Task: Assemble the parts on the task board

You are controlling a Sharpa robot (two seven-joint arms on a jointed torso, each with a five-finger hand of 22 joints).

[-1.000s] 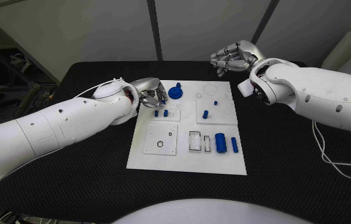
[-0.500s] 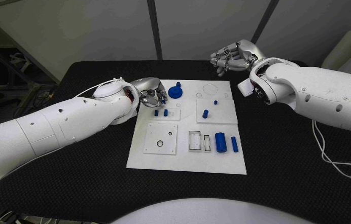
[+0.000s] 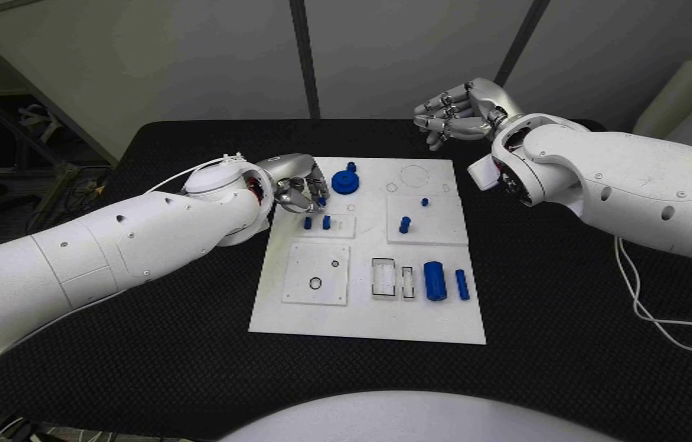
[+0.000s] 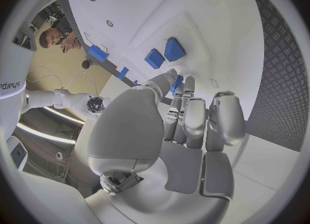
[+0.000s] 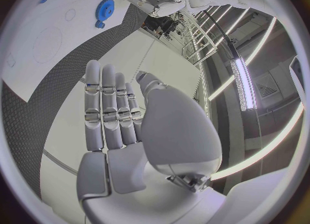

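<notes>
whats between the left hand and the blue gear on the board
Nothing: in the head view the left hand sits beside the blue gear, with just a sliver of bare white task board between.

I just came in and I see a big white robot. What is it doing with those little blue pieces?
The robot is building on the flat white task board in the middle of the black table. Its left hand is down at the board's far left corner, fingers curled close to a round blue gear-shaped part; whether it holds anything cannot be told. Its right hand hovers beyond the board, holding nothing. Two blue cylinder parts lie near the board's right edge.
</notes>
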